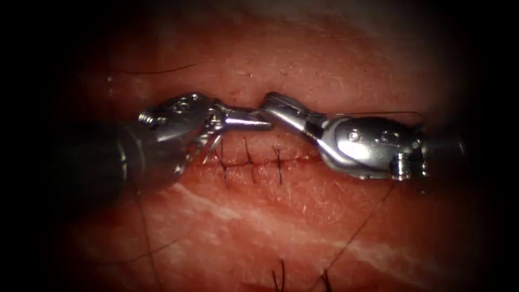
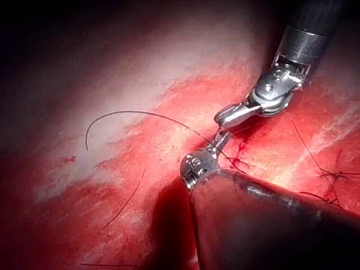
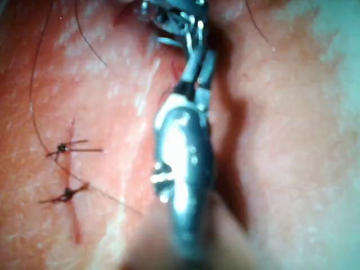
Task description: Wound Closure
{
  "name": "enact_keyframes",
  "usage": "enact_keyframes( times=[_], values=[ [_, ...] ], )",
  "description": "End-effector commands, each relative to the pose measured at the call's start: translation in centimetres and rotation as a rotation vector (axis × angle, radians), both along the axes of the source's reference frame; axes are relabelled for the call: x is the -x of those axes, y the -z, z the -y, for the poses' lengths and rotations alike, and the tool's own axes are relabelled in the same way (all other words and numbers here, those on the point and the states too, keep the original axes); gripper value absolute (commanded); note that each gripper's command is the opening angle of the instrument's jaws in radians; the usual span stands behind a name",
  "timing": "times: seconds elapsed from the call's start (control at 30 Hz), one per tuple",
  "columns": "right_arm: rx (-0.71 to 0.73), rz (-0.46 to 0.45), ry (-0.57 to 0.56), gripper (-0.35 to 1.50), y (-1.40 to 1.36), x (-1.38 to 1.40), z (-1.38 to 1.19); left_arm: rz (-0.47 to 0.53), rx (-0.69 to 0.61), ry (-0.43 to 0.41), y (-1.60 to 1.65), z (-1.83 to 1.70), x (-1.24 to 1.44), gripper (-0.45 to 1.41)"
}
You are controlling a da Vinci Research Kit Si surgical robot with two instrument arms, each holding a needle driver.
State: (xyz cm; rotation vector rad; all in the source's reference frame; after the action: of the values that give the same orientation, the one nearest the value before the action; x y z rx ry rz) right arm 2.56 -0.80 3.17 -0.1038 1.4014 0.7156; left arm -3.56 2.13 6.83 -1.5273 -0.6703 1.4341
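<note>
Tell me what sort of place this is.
Likely a surgical training bench: pork-belly tissue with a stitched cut, and the left tool and right tool meeting tip to tip above it.

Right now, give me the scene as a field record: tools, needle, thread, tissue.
left tool: tip meets right tool's above the cut; jaws look shut, held item not discernible
right tool: jaws look shut, held item not discernible
needle: cannot be made out
thread: strand crosses tissue below the right tool
tissue: cut carries stitches

right end effector [image 3: 191,62] over tissue [image 3: 292,140], thread knots [image 3: 63,149]
</note>
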Motion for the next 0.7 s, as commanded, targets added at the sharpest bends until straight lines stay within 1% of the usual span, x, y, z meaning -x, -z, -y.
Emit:
enact_keyframes(
  times=[0.03, 0.07, 0.13, 0.17, 0.23, 0.33, 0.37, 0.43, 0.57, 0.7],
  values=[
    [0.007, 0.004, 0.003, -0.35, -0.06, 0.03, 0.08, -0.029, 0.028, 0.000, -0.09, 0.01, 0.08, 0.77],
    [0.006, 0.003, 0.008, -0.35, -0.04, 0.06, 0.07, -0.045, 0.029, -0.005, -0.09, 0.00, 0.09, 0.96],
    [-0.003, -0.001, 0.022, -0.35, 0.00, 0.12, 0.04, -0.061, 0.022, -0.020, -0.10, -0.01, 0.10, 1.13],
    [-0.006, -0.005, 0.038, -0.35, 0.04, 0.19, 0.02, -0.099, 0.014, -0.058, -0.09, 0.00, 0.09, 1.19],
    [-0.004, -0.013, 0.061, -0.35, 0.10, 0.25, -0.02, -0.132, 0.000, -0.094, -0.09, 0.00, 0.07, 1.19],
    [0.002, -0.030, 0.102, -0.35, 0.19, 0.28, -0.07, -0.189, 0.052, -0.150, -0.08, 0.01, 0.02, 1.23],
    [-0.002, -0.037, 0.120, -0.35, 0.22, 0.28, -0.08, -0.213, 0.050, -0.169, -0.07, 0.02, 0.01, 1.23],
    [-0.006, 0.006, 0.178, -0.35, 0.22, 0.27, -0.09, -0.264, 0.050, -0.219, -0.06, 0.03, -0.03, 1.23],
    [-0.001, 0.043, 0.280, -0.35, 0.23, 0.22, -0.08, -0.370, 0.050, -0.302, -0.05, 0.08, -0.08, 1.23],
    [0.029, 0.089, 0.391, -0.35, 0.25, 0.12, -0.05, -0.432, 0.028, -0.366, -0.04, 0.13, -0.06, 1.16]
  ],
)
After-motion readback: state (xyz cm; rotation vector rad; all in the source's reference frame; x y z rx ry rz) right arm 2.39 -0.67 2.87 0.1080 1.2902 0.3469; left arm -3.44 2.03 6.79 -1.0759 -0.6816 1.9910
